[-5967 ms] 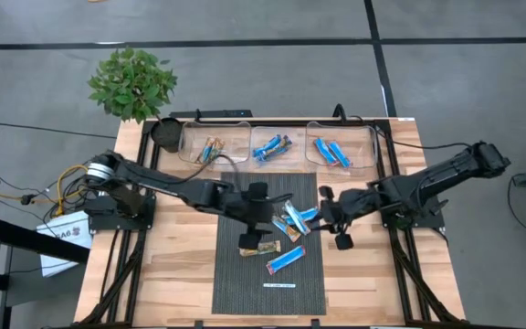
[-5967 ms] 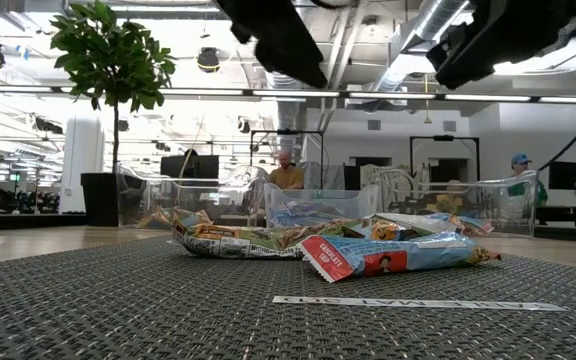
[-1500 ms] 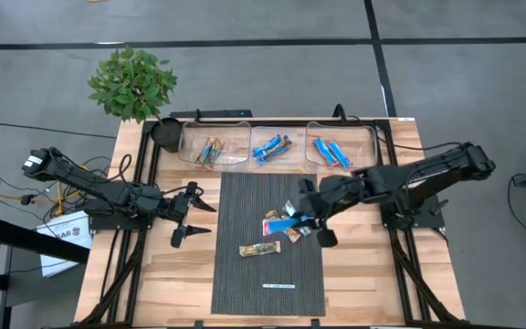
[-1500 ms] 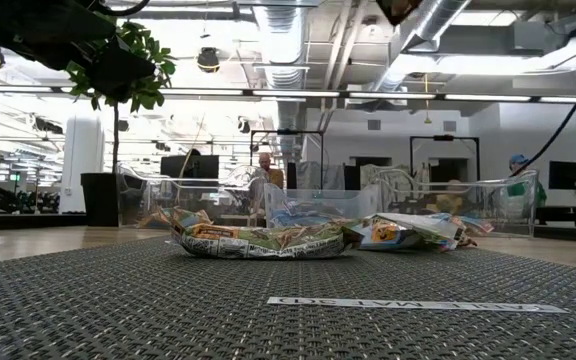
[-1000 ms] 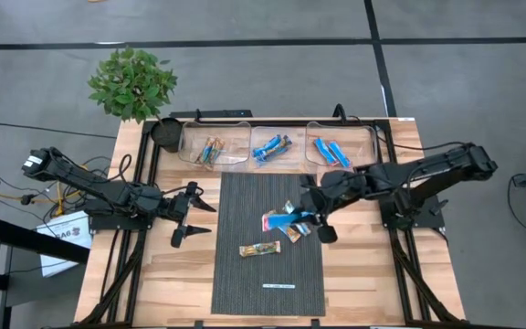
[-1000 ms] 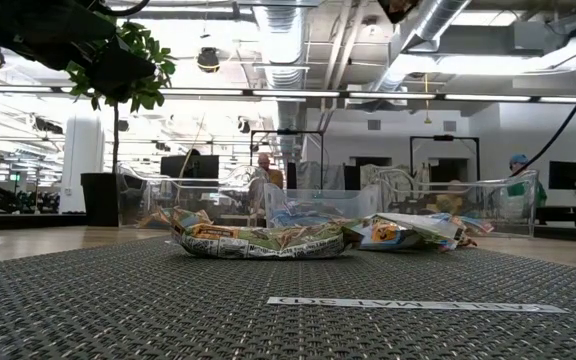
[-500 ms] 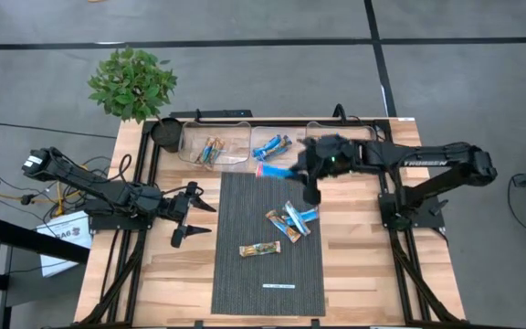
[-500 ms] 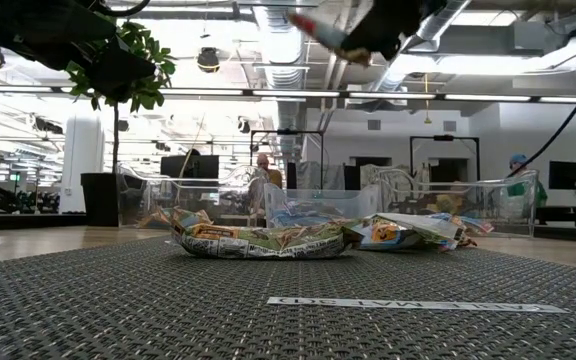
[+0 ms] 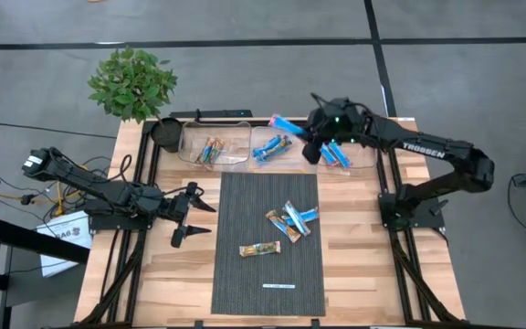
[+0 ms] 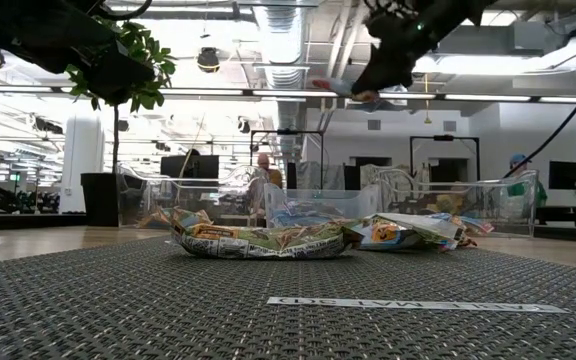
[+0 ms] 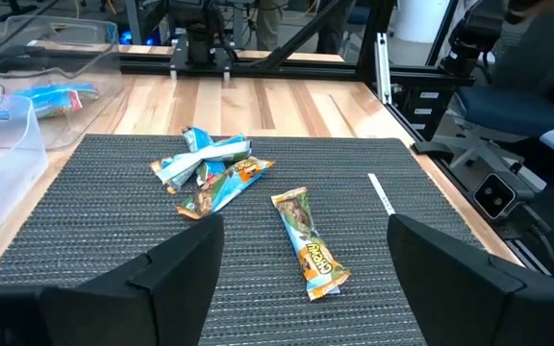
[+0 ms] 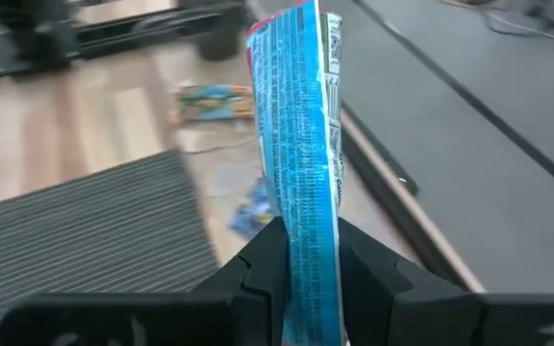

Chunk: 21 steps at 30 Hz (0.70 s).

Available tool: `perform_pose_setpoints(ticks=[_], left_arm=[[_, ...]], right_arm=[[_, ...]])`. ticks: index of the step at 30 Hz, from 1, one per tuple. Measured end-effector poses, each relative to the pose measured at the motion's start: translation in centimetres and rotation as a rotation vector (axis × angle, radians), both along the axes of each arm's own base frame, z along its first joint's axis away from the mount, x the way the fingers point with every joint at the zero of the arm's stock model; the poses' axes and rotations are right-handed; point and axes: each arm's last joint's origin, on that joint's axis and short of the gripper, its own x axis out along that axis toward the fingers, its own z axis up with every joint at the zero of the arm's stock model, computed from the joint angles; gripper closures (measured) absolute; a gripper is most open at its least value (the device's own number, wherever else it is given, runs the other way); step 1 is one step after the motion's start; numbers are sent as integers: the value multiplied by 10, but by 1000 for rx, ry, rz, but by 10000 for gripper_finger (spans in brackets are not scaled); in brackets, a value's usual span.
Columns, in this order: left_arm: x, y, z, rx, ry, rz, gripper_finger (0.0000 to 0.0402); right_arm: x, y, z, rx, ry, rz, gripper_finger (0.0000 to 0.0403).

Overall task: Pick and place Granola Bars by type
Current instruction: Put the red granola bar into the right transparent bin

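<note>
My right gripper (image 9: 305,130) is raised over the far bins, between the middle bin (image 9: 272,144) and the right bin (image 9: 340,152), shut on a bright blue granola bar (image 9: 287,122) with a red end. Four more bars lie flat on the dark mat: a tan one (image 9: 260,249) and a pile of three. The left wrist view shows the same tan bar (image 11: 308,242) and pile (image 11: 212,169). My left gripper (image 9: 193,219) waits open, raised over the wood left of the mat. My right gripper pinches the blue bar between its two fingers (image 12: 258,274) at one end (image 12: 308,245). The rest of the wrapper (image 12: 298,115) sticks straight out past the fingertips. The bar is lifted clear, high above the bins (image 10: 343,90), roughly level and pointing toward the table's left.
Three clear bins stand along the far edge: the left bin (image 9: 212,146) holds tan bars, the middle one blue-and-orange bars, the right one blue bars. A dark cup (image 9: 165,133) and a plant (image 9: 132,82) are at the far left. A thin white strip (image 9: 279,285) lies near the mat's near edge.
My right gripper has lifted the blue bar off the mat and carried it up and toward the far edge, turning so the bar points left, until it is over the bins. The other bars on the mat stayed put.
</note>
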Motion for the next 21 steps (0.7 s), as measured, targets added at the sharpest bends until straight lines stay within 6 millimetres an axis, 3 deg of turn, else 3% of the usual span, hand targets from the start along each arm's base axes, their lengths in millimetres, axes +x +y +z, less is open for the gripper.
perform_pose_setpoints(ticks=[10, 21], left_arm=[[0, 0, 0, 1, 4, 0, 116], [0, 0, -2, 13, 15, -3, 116]], right_arm=[[-32, -43, -6, 125, 24, -264, 336], [-61, -48, -24, 337, 215, -431, 336]])
